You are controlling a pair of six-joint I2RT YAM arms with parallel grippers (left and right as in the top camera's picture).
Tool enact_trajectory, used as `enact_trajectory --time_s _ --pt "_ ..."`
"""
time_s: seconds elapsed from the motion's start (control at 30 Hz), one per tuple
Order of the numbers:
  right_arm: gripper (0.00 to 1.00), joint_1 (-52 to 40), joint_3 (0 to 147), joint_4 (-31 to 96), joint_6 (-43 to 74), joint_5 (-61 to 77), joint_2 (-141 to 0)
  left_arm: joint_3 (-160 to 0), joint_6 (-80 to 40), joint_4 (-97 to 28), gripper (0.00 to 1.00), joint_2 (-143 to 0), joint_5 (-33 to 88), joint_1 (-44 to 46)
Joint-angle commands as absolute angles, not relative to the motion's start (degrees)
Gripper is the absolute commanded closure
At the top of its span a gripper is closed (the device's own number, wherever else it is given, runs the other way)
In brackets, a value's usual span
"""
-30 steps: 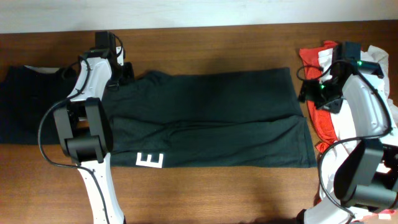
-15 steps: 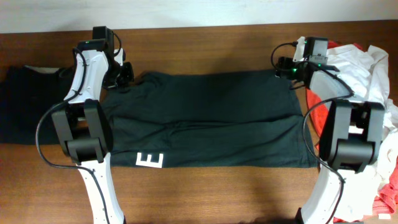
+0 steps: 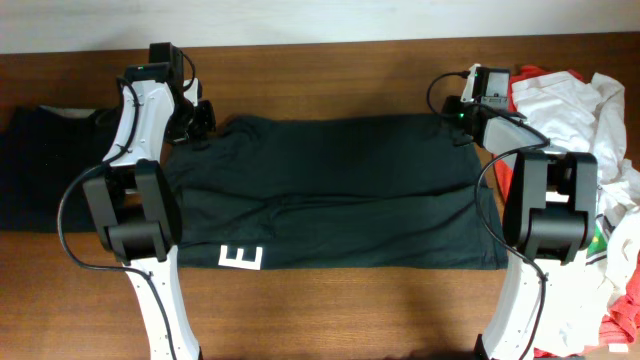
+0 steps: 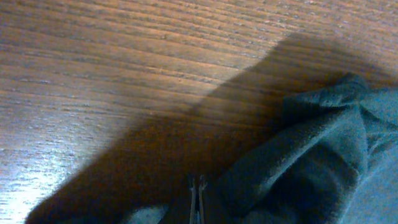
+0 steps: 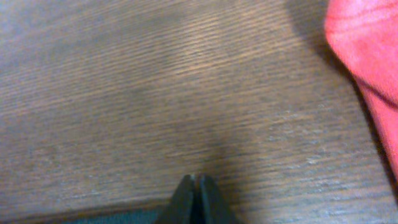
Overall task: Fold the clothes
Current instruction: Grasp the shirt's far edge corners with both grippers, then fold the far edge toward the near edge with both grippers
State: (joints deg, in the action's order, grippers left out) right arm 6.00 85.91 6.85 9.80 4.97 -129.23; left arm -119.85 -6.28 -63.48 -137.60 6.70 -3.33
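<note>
Fingers on the left gripper (image 4: 198,198) are pressed together, with the edge of the large black T-shirt (image 3: 340,190) bunched right against them. I cannot tell whether a fold is actually pinched between them.

Right gripper (image 5: 196,190): fingers also together, forming a dark wedge low over the wood. Dark cloth is just below the tips, and a grip on it is unconfirmed.

Shirt position: flat mid-table as a wide rectangle.
- No sleeves showing.
- A soft crease runs along its length.
- A single white letter E (image 3: 240,258) sits at the near left corner.

Progress, judged: the lengthwise fold looks started or done. The cross folds are still to come.

Off the shirt's left end lies a second black garment (image 3: 40,180). Whether it is folded is unclear.

Off the right end, the red shirt (image 5: 367,56) and white shirt (image 3: 565,100) lie in a loose heap, not folded. Most of the task therefore remains.

Arm pose: both arms reach from the near edge of the table (image 3: 330,310) across to the far side. One wrist sits at each far corner of the big shirt, roughly mirrored. This reads as set up for a two-corner grasp.
</note>
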Motion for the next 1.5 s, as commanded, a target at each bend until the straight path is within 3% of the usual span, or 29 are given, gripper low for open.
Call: enact_trajectory --time_s 0.0,0.33,0.6,0.77,1.07,1.47 --pt "0.96 6.48 87.00 11.05 11.73 2.55 -129.71 -120.70 -6.81 -64.40 0.99 -137.99 7.31 -3.53" --pt "0.96 9.96 98.00 41.08 11.64 2.31 -117.99 -128.68 -6.70 -71.57 1.00 -137.60 18.28 -8.08" --pt "0.96 10.26 100.57 62.26 11.38 2.28 -110.80 -134.19 -4.86 -85.97 1.00 -133.97 14.02 -9.61" --pt "0.96 10.26 100.57 69.67 10.98 0.73 -110.69 -134.08 -4.89 -96.47 1.00 -133.88 5.43 -9.61" --pt "0.96 10.26 100.51 79.07 10.98 -7.81 -110.72 -127.42 -5.13 -96.75 1.00 -127.39 4.64 -11.09" --pt "0.96 10.26 95.55 82.11 10.98 -7.81 -110.74 -102.78 -4.51 -95.61 1.00 -118.04 2.17 -11.79"
